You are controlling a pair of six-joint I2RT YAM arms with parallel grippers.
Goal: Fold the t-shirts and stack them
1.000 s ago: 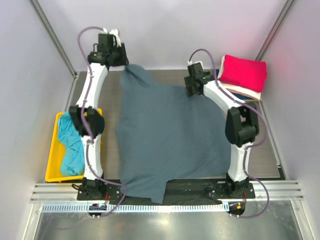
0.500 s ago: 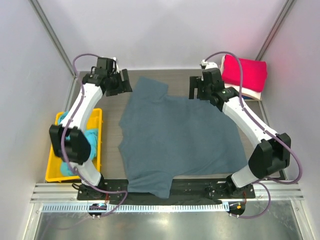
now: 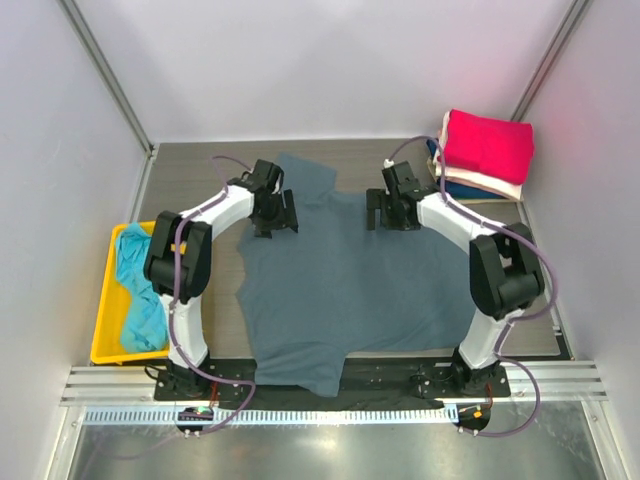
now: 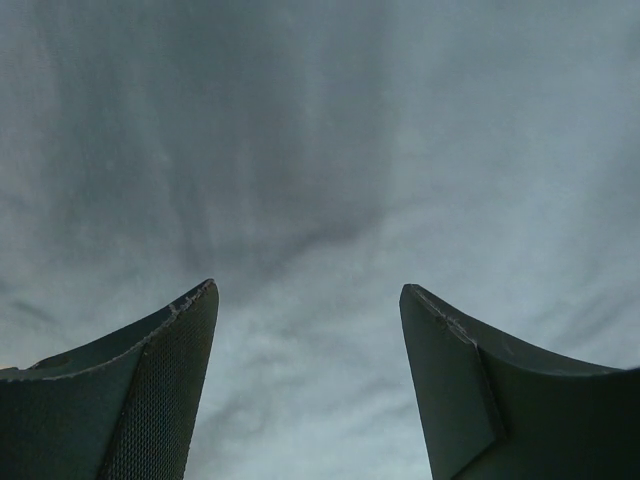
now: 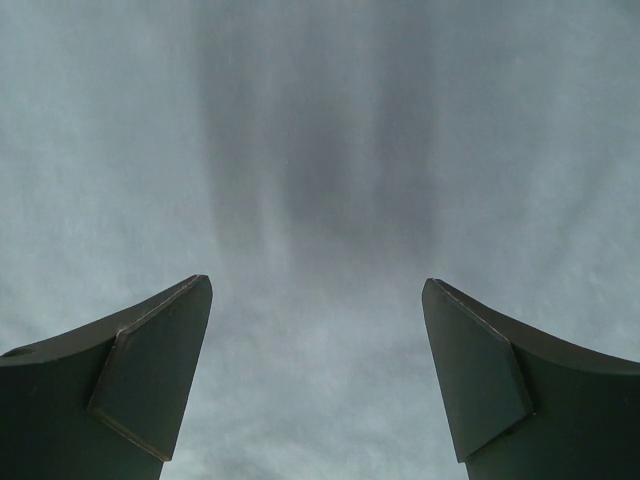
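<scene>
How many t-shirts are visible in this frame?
5: slate grey-blue t-shirt spread on the table; teal t-shirt in the yellow bin; crimson t-shirt, cream t-shirt and navy t-shirt stacked far right. Others may hide in the stack.

The large slate grey-blue cotton t-shirt (image 3: 350, 270) is soft matt cloth with a fine, even weave and only shallow creases. Under it the brown bench (image 3: 180, 180) shows a matt, wood-like grain. To the left of this t-shirt, the yellow plastic bin (image 3: 100, 310) looks smooth and a little glossy, and the crumpled teal cloth t-shirt (image 3: 140, 290) in it is matt. The left gripper (image 4: 308, 300) has dark matt plastic jaws, one with a fine mesh-like rough face. On the near side of the grey-blue t-shirt, the silver metal rail (image 3: 560, 380) looks brushed.
</scene>
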